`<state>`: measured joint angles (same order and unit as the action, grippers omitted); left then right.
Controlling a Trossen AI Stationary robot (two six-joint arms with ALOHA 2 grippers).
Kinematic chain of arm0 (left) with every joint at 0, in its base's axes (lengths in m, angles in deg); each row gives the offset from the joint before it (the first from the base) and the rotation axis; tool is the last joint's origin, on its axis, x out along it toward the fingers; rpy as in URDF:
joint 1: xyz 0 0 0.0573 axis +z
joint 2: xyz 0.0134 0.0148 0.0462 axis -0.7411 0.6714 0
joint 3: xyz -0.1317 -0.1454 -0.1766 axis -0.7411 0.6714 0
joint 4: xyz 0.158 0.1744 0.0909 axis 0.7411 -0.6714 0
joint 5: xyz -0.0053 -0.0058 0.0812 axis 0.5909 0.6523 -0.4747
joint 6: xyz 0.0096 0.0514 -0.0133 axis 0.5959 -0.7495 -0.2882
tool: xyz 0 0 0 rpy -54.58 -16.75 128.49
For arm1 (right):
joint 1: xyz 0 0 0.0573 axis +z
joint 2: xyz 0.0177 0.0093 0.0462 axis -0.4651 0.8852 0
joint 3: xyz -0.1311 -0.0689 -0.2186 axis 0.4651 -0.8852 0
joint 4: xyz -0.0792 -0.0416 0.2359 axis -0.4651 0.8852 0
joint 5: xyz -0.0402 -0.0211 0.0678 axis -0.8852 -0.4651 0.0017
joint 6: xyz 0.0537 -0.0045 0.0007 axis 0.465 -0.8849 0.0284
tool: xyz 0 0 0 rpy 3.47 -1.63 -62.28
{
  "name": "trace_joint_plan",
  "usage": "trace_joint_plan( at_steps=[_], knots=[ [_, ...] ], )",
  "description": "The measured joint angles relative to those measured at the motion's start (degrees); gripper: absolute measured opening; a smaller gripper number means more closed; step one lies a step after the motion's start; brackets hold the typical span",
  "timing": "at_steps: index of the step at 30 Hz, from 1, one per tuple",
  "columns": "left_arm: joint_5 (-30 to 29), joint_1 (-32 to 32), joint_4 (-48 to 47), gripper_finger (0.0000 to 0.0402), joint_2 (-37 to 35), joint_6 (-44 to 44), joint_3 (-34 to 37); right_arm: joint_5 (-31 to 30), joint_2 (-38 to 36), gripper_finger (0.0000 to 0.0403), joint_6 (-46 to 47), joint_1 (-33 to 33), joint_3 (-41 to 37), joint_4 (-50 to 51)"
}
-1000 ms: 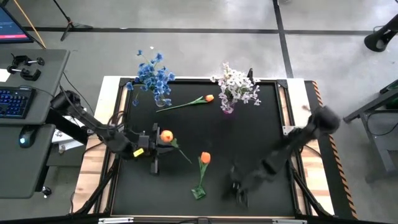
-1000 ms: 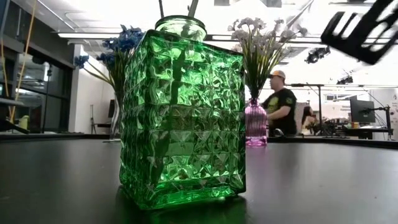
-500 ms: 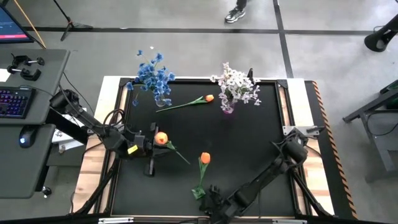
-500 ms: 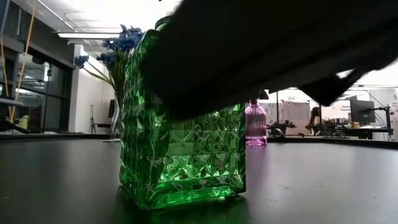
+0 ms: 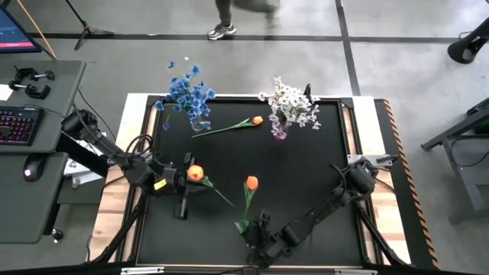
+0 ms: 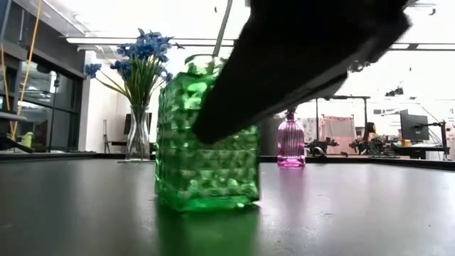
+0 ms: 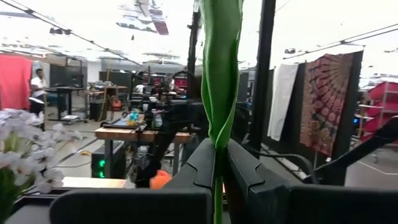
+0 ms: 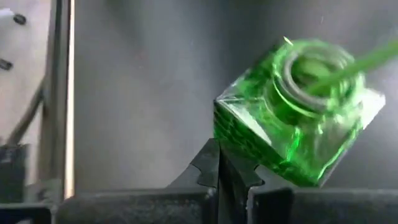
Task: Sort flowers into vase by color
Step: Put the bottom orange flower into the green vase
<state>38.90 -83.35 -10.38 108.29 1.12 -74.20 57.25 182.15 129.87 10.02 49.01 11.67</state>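
Observation:
A green glass vase (image 5: 242, 226) (image 6: 206, 142) stands near the table's front edge with one orange tulip (image 5: 250, 182) in it. My right gripper (image 5: 259, 226) (image 8: 219, 163) is shut, right beside the vase, and fills the top of the low view (image 6: 306, 57). At the left, my left gripper (image 5: 187, 178) (image 7: 217, 163) is shut on a second orange tulip (image 5: 195, 173). A third tulip (image 5: 229, 126) lies flat at the back. Blue flowers (image 5: 187, 93) stand in a clear vase and white flowers (image 5: 289, 103) in a pink vase (image 6: 290, 139). My left gripper pinches the tulip's green leaf and stem (image 7: 217, 146) between its two fingers, which point roughly level toward the table's right. The leaf rises above the fingers. The stem (image 5: 218, 195) slants off toward the near right. My right gripper has its shut fingertips (image 8: 211, 158) against the green vase's side wall near its shoulder, slanting down from the near right. The vase stands on the table.
The black table top (image 5: 306, 160) lies between the back vases and the green vase. A desk with a keyboard (image 5: 19, 122) stands beyond the left edge. A person's feet (image 5: 221, 30) pass behind the table.
My right gripper has swung down and toward the table's near left until it reached the green vase. The vase, with its tulip, has slid along the table toward the far edge and stays upright.

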Motion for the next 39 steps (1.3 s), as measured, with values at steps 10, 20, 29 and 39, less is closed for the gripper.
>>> trace_joint_plan(
  at_steps=[10,20,29,39],
  knots=[
    [-2.5,-3.7,-0.1,0.0001,0.0,-0.2,0.0,5.4,-0.2,0.0,-16.3,-8.3,0.0,-0.2],
    [-4.6,-1.2,-3.6,0.0001,0.0,3.2,-0.1,9.8,-7.8,0.0,-17.4,-3.0,0.0,18.3],
    [1.5,2.3,10.2,0.0,3.9,10.3,8.7,-1.5,-25.0,0.0,18.6,10.9,-16.3,20.9],
    [6.7,7.3,15.9,0.0,6.6,8.0,12.1,-13.3,-31.9,0.0,27.9,15.2,-24.3,14.9]
  ],
)
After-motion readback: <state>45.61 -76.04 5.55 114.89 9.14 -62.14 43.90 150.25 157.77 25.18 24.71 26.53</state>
